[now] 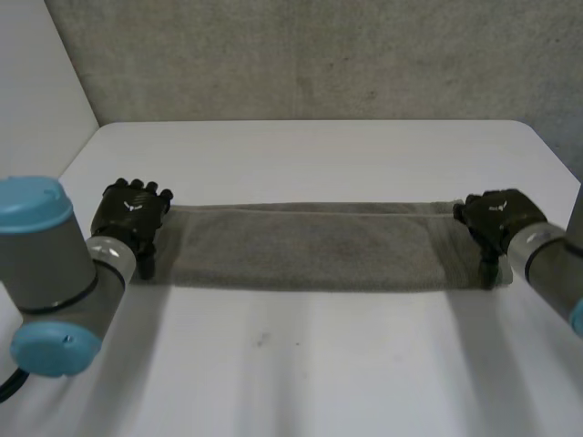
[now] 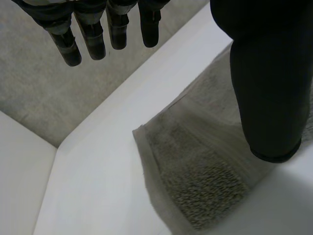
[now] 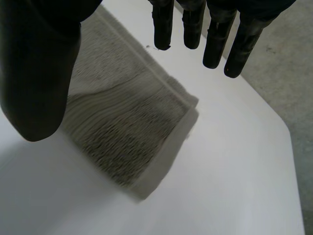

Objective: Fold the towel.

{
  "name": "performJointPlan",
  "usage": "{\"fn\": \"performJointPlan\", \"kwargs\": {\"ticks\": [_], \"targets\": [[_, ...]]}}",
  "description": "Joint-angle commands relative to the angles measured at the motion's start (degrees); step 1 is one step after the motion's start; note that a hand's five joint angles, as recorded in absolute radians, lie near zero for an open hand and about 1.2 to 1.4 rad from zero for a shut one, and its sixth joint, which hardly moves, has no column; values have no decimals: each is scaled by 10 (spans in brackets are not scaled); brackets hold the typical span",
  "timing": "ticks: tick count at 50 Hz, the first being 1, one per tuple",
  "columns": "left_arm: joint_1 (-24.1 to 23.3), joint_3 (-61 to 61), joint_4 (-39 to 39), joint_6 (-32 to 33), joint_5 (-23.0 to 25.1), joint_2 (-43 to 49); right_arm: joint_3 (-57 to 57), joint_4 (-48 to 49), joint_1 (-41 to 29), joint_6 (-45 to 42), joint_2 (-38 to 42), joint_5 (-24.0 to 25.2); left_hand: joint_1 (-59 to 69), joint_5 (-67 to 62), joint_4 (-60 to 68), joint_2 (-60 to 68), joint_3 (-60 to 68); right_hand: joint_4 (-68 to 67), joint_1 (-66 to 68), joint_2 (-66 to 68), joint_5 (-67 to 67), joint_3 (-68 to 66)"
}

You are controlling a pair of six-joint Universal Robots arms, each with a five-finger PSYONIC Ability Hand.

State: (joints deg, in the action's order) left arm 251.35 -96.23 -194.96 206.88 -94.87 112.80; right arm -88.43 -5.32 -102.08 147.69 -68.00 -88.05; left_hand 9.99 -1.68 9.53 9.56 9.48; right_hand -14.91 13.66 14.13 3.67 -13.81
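On your white table point(image 1: 301, 364), your left hand point(image 1: 132, 217) and right hand point(image 1: 496, 218) are open, holding nothing, at the short ends of the long folded towel point(image 1: 310, 248). It is likely soft and limp, so pinch the end corners.

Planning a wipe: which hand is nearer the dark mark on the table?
Left. The mark lies before the towel, left of its middle; left hand at that end, right hand at the other.

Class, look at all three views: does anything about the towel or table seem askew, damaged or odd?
Nothing stands out. The grey terry towel lies flat as a long folded strip on the white table, with the left robot hand and right robot hand open at its short ends.
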Motion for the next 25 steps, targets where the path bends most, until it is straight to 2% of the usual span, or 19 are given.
{"fn": "performJointPlan", "kwargs": {"ticks": [1, 6, 13, 14, 15, 20, 25], "targets": [[-12, -49, -63, -8, 8, -21, -85, 129, 2, -4, 10, 7, 0, 17, 5, 4, 5, -64, 77, 72, 77, -75], [-15, -51, -68, -10, 8, -21, -94, 181, 7, -32, 50, 7, 0, 17, 5, 4, 5, -155, 168, 163, 168, -166], [-17, -51, -68, -16, 8, -20, -80, 187, 31, -93, 100, -1, 0, 17, 5, 4, 5, -332, 344, 340, 344, -343], [-17, -51, -68, -16, 8, -20, -73, 186, 42, -107, 108, -7, 0, 17, 5, 4, 5, -535, 548, 543, 547, -546], [-17, -51, -68, -16, 8, -21, -66, 187, 55, -120, 109, -20, 0, 17, 5, 4, 5, -650, 662, 658, 662, -661], [-15, -52, -68, -17, 7, -21, -50, 183, 110, -150, 90, -69, 0, 17, 5, 4, 5, -651, 663, 659, 663, -662], [-12, -51, -68, -17, 4, -21, -17, 178, 158, -215, 49, -78, 0, 17, 5, 4, 5, -651, 663, 659, 663, -662]]}}
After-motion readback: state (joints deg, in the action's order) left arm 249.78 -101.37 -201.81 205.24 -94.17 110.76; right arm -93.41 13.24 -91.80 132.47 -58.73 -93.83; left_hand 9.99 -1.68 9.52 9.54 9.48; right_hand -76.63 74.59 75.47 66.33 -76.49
